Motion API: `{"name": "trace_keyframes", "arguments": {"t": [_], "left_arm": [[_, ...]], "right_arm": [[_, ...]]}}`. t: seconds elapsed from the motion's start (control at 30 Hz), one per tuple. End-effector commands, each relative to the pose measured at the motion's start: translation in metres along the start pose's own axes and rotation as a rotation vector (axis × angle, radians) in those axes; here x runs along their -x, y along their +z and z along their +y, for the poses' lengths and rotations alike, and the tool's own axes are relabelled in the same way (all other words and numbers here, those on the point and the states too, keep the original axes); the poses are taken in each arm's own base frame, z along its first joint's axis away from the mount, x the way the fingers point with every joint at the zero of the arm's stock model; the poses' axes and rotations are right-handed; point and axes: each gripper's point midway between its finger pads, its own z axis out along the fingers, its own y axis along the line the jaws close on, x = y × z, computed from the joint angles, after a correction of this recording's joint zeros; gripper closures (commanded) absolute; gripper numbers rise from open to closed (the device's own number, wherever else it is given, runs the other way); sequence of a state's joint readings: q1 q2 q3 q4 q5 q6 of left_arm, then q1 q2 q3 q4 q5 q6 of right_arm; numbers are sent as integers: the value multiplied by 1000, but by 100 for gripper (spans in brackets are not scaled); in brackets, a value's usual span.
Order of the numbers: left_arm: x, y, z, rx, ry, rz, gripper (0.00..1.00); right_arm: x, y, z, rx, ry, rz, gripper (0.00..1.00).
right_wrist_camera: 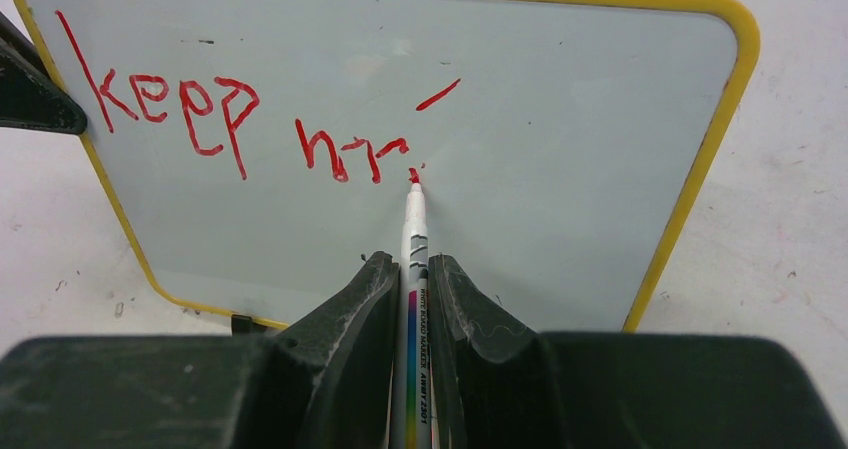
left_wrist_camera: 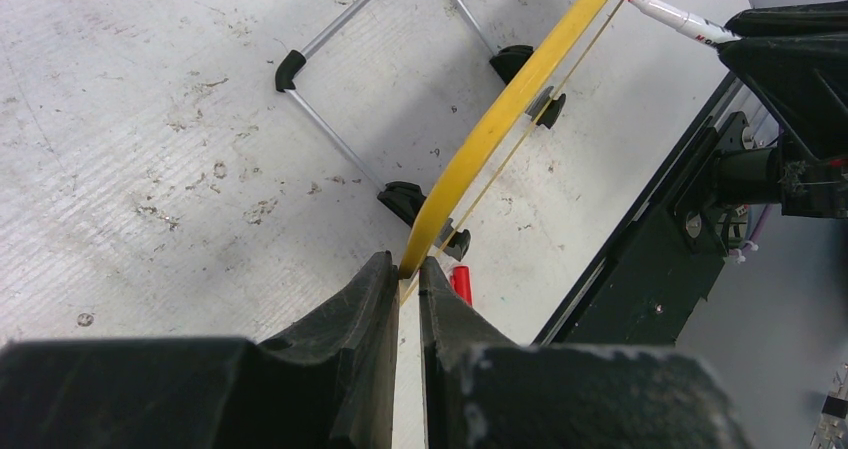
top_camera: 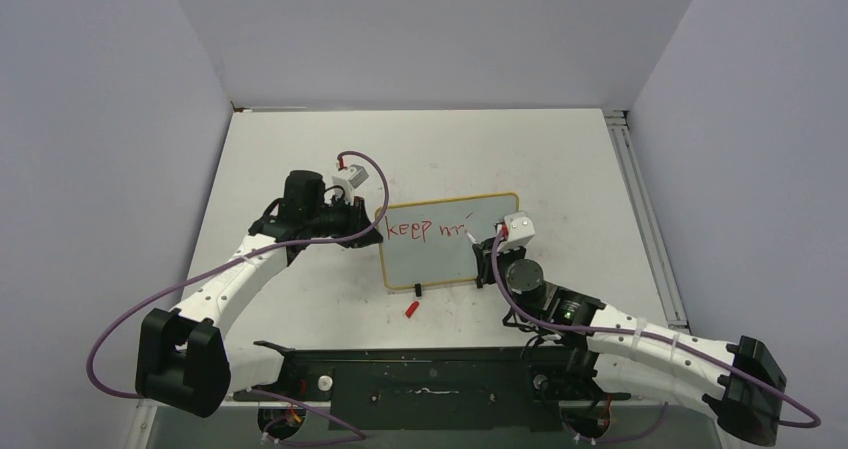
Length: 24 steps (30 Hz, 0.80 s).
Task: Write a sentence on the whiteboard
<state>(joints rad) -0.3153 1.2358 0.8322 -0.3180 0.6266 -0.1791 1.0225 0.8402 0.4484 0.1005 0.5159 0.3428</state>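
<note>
Pale grey walls enclose a scuffed white counter [top_camera: 300, 159], w/ both arm bases bolted at its near edge. Near the centre, a small rectangular whiteboard [top_camera: 440, 264] w/ pale grey-white face and thin yellow rounded frame is propped up on small black feet [top_camera: 417, 290] and a thin metal wire stand [left_wrist_camera: 330, 134] at the back. The board's left edge is pinched by the left pincer [left_wrist_camera: 408, 269], its black fingers pressed onto the yellow frame. A white-barrelled red marker [right_wrist_camera: 414, 224] is clamped in the right pincer [right_wrist_camera: 412, 264], jaws tight on the barrel, w/ the tip seemingly touching the face approx. mid-height. A red handwritten sentence [right_wrist_camera: 170, 109], unfinished, is seen on the upper left of the face: "keep", then a few partial strokes, plus a short stray dash above and right of the tip. A small red cap [top_camera: 411, 309] is laid on the counter just in front of the board, beside a front foot.
</note>
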Motion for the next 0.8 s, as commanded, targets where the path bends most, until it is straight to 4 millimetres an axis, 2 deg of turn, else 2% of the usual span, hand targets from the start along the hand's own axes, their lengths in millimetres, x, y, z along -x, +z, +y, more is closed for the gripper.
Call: {"name": "trace_keyframes", "arguments": {"t": [0.0, 0.43, 0.77], "left_arm": [[18, -6, -12, -24, 34, -46, 100], [17, -6, -12, -26, 31, -44, 100], [17, -6, -13, -28, 33, -47, 100]], "right_arm": [[4, 3, 6, 11, 18, -21, 95], [15, 10, 17, 37, 17, -52, 95], [23, 11, 17, 26, 20, -76, 95]]}}
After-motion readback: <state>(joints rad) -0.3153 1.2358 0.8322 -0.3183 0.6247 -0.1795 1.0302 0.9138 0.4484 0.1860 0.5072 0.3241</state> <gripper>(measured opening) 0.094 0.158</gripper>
